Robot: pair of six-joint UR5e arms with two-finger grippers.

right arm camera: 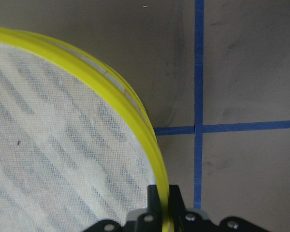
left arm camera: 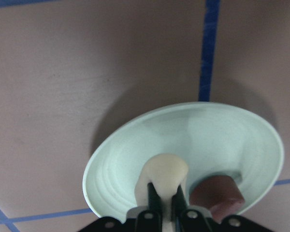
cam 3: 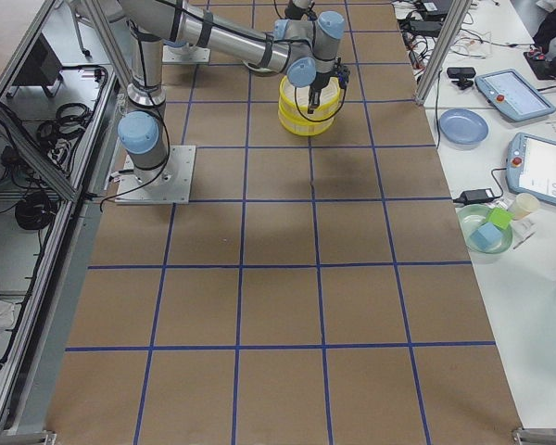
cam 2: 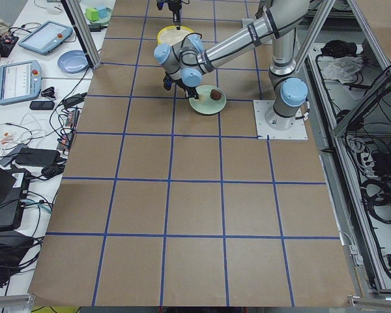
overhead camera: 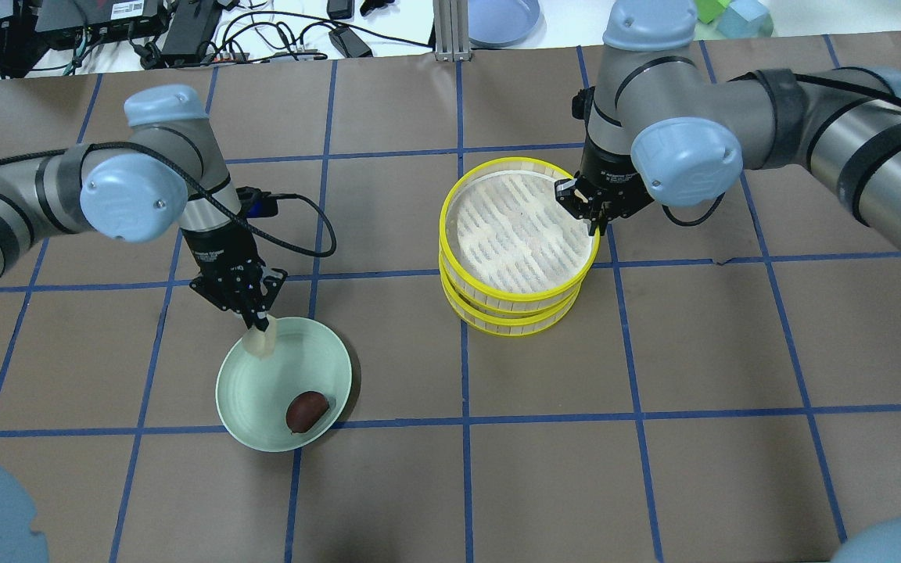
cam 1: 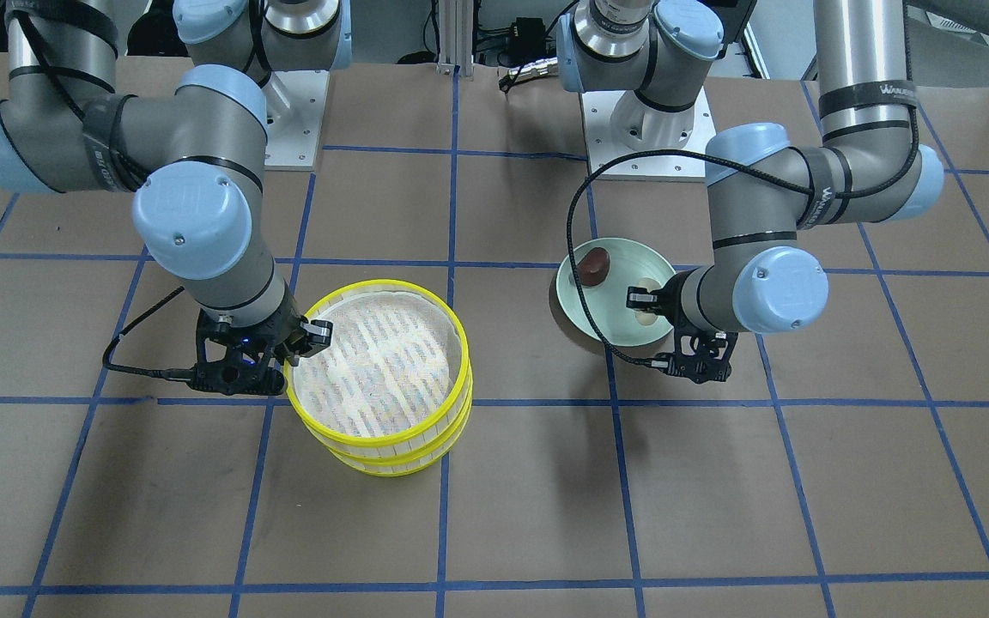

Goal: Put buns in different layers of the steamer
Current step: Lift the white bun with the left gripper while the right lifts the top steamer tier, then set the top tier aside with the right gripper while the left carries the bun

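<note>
My left gripper is shut on the cream-white bun and holds it over the far edge of the pale green plate. In the left wrist view the bun is squeezed between the fingers. The dark reddish-brown bun lies in the plate and also shows in the front view. The two-tier steamer with yellow rims stands at mid-table, with nothing in its top tier. My right gripper is shut on the top tier's yellow rim, one finger inside it and one outside.
Blue tape lines divide the brown table into squares. The arm base plates stand at the robot's side. A black cable loops from the left wrist. A blue plate and electronics lie beyond the table's far edge.
</note>
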